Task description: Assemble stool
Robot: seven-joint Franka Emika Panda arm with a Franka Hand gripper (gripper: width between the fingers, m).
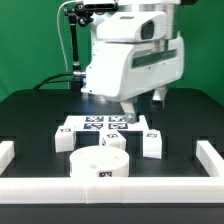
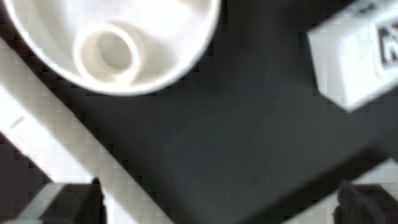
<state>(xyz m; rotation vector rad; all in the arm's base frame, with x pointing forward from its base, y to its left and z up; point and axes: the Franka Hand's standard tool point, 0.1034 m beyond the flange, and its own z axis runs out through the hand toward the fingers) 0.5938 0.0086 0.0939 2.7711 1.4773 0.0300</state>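
The stool's round white disc (image 1: 100, 163) lies on the black table near the front rail. In the wrist view the disc (image 2: 143, 30) shows a round socket (image 2: 111, 52). Three blocky white legs lie apart from it: one toward the exterior view's left (image 1: 63, 139), one behind the disc (image 1: 114, 141), one toward the exterior view's right (image 1: 151, 143). One leg (image 2: 356, 60) shows blurred in the wrist view. My gripper (image 1: 143, 106) hangs above the table in front of the legs. In the wrist view the gripper (image 2: 214, 210) is open, its dark fingertips (image 2: 63, 205) wide apart with bare table and parts of the white rails between them.
The marker board (image 1: 95, 124) lies behind the legs, partly under the arm. White border rails run along the exterior view's left (image 1: 8, 152), right (image 1: 210, 155) and front (image 1: 110, 190). A rail (image 2: 71, 150) crosses the wrist view diagonally.
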